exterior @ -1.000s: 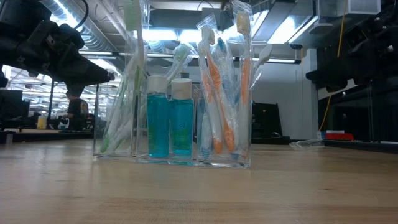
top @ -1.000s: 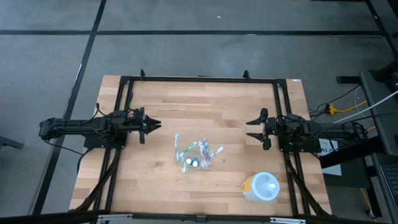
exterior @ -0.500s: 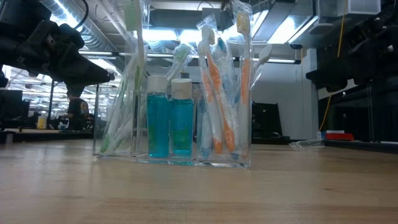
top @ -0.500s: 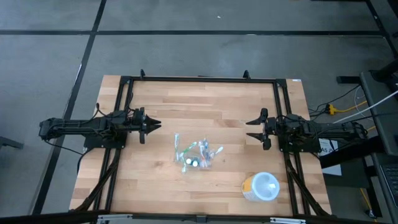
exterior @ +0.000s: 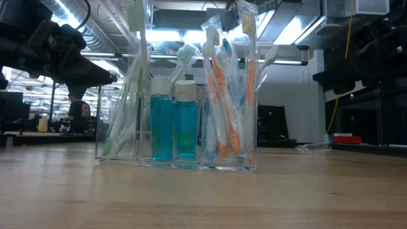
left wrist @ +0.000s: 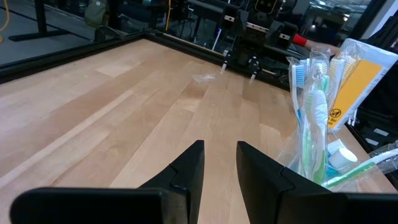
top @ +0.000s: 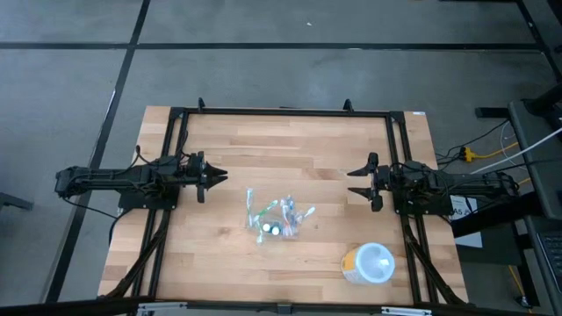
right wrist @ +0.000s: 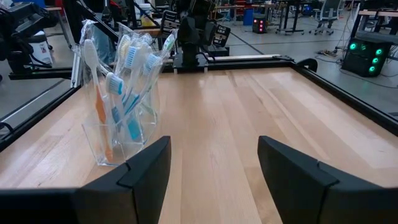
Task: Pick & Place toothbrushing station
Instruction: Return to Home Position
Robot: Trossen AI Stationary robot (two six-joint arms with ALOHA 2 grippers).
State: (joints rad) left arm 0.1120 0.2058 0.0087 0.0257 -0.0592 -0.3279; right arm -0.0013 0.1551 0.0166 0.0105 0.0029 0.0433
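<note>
The toothbrushing station (top: 277,219) is a clear plastic holder standing upright on its base near the middle of the table, filled with wrapped toothbrushes and two blue bottles (exterior: 175,121). It also shows in the left wrist view (left wrist: 323,130) and the right wrist view (right wrist: 121,99). My left gripper (top: 219,176) hovers at the table's left, its fingers nearly together with a narrow gap, empty. My right gripper (top: 356,183) hovers at the table's right, open and empty. Both are well apart from the station.
A round white and yellow container (top: 369,263) stands near the table's near right corner. A small clear scrap (left wrist: 202,78) lies on the wood toward the right arm. A dark frame (top: 281,112) runs around the table.
</note>
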